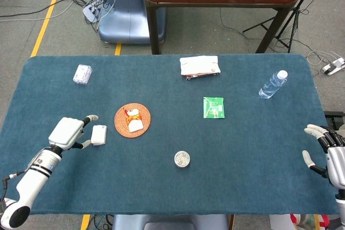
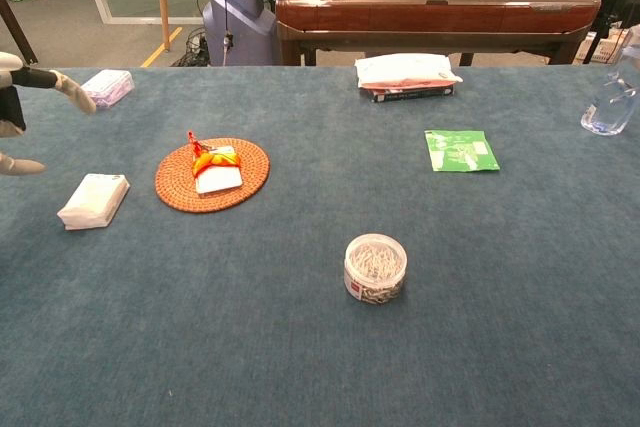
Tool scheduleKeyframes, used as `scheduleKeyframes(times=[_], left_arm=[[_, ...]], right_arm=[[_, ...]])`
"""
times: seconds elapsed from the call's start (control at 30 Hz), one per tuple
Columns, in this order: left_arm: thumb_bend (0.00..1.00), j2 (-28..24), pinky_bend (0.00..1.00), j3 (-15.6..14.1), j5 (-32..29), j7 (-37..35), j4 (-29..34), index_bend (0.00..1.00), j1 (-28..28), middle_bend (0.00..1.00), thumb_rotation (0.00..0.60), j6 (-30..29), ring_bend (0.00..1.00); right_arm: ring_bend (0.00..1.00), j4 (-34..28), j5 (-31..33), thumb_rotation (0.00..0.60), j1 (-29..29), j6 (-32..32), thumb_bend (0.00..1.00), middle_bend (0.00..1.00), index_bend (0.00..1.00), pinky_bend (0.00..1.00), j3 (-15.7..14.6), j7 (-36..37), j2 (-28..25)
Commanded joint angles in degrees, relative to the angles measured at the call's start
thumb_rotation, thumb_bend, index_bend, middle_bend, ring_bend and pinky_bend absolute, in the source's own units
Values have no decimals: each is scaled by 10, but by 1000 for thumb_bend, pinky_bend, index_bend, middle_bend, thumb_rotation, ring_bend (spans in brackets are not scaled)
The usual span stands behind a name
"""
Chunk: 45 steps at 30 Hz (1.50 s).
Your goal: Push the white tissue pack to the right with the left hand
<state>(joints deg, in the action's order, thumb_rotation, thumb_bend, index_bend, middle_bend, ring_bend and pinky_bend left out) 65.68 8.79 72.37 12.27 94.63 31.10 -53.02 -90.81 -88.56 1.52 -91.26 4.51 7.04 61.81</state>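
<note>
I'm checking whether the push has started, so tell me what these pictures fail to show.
- Contact: head view puts the left hand beside the white tissue pack, too small to tell touching from apart.
- Chest view: the left edge cuts that hand off, only fingers show.
- Right hand: cut by the head view's right edge, absent from chest view.
- Print on the green packet: too small.

The small white tissue pack point(image 1: 98, 134) lies flat on the blue table, left of the woven coaster.
</note>
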Motion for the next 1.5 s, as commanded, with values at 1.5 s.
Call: scheduleKeyframes(times=[1.5], left_arm=[[350,44,1000,-82,-394,224,-8,233,169,1000,600,67,912]], right_arm=[[174,5,9,600,2,11,352,264,284,307,4,14,-3]])
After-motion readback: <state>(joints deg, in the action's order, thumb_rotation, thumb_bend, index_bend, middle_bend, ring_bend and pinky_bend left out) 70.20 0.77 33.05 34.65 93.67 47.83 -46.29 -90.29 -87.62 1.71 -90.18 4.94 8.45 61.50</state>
